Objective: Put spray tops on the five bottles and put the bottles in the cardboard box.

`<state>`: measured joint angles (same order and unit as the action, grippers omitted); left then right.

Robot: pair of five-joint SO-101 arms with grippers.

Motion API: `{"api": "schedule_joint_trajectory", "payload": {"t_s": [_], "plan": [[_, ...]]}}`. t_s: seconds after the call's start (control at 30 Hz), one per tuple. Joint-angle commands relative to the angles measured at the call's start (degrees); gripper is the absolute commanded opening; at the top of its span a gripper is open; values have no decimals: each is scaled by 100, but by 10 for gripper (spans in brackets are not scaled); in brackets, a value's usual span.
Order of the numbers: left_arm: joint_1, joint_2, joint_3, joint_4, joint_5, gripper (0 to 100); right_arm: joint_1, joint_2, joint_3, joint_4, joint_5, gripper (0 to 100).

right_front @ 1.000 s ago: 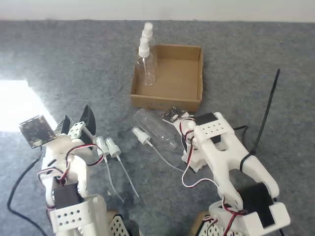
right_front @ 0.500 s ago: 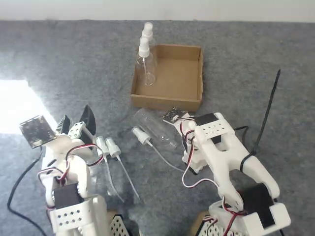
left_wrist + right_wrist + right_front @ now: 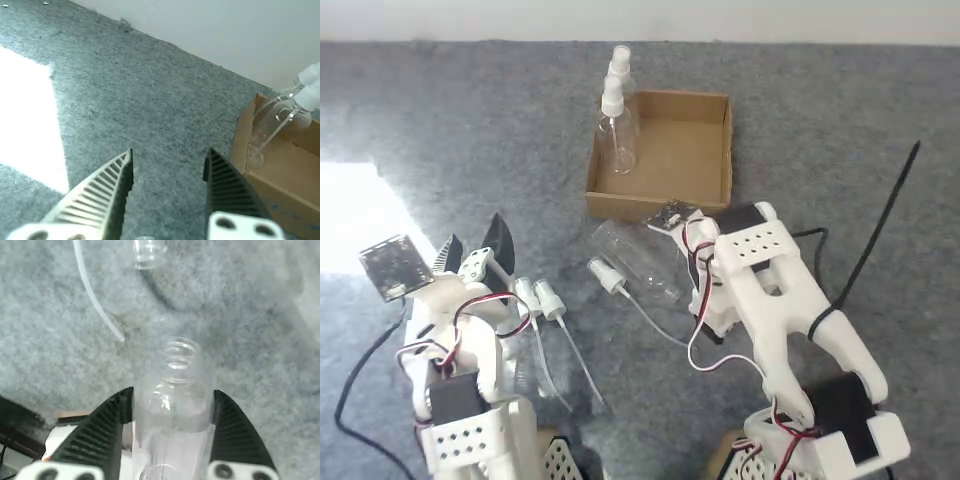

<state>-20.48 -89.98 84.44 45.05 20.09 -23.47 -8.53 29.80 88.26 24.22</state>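
The right hand [image 3: 172, 391] pinches a clear plastic bottle [image 3: 179, 357] with an open threaded neck. Its black ribbed fingers [image 3: 102, 430] press on both sides of the body, and the capless neck sticks out past the fingertips. Just ahead of it a thin clear dip tube [image 3: 97, 305] crosses the grey felt-covered desk [image 3: 260, 300]. Beyond the tube is the open mouth of a second clear bottle [image 3: 145, 252].

From above, that second bottle [image 3: 638, 260] lies on its side between the right hand and the brown cardboard box [image 3: 660, 207]. A loose white spray top [image 3: 605, 272] lies just beside it, its tube running back toward the right arm.

The left hand [image 3: 169, 157] is partly open and holds nothing, with bare desk between its fingers. Just beside it, toward the right hand, two more white spray tops [image 3: 527, 292] lie side by side, their tubes trailing back. The box sits well ahead. At its far corner on the left hand's side, two capped clear bottles [image 3: 617, 130] stand upright together.
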Motion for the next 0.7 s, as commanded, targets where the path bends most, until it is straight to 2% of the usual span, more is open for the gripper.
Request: {"api": "schedule_joint_trajectory", "payload": {"t_s": [0.0, 0.1, 0.3, 0.67], "plan": [[9, -70, -66, -202, -44, 221, -136, -295, -554, 391, -79, 137], [9, -70, -66, -202, -44, 221, -409, -295, -607, 593, -158, 137], [9, -70, -66, -202, -44, 221, -831, -1042, -598, 611, -835, 137], [9, -70, -66, -202, -44, 221, -804, -2563, -580, 462, -879, 137]]}}
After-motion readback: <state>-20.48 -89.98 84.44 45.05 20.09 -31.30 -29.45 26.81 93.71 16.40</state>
